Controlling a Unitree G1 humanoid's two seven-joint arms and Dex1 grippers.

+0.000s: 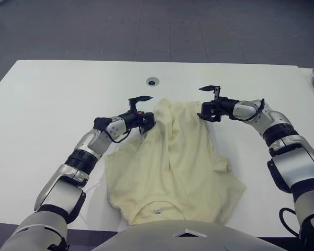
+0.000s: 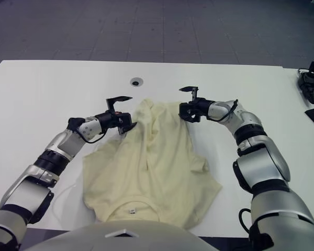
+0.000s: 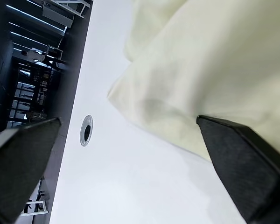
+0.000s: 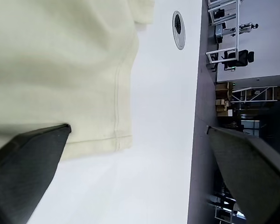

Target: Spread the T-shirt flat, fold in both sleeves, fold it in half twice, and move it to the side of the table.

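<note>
One pale yellow T-shirt (image 1: 172, 167) lies rumpled on the one white table (image 1: 52, 104), in the lower centre of the head view, collar at the bottom and hem mid-frame. It looks light, limp and quick to bunch, so the hem corners seem the best holds. Two grippers, the left gripper (image 1: 143, 111) and the right gripper (image 1: 209, 103), sit at those corners with fingers spread wide, clamping nothing.

No writing, number or sign can be read, and the only thing that might carry print, a small label (image 1: 157, 210) inside the collar at the 6 o'clock end of the T-shirt (image 1: 172, 157), is too small to make out.
</note>
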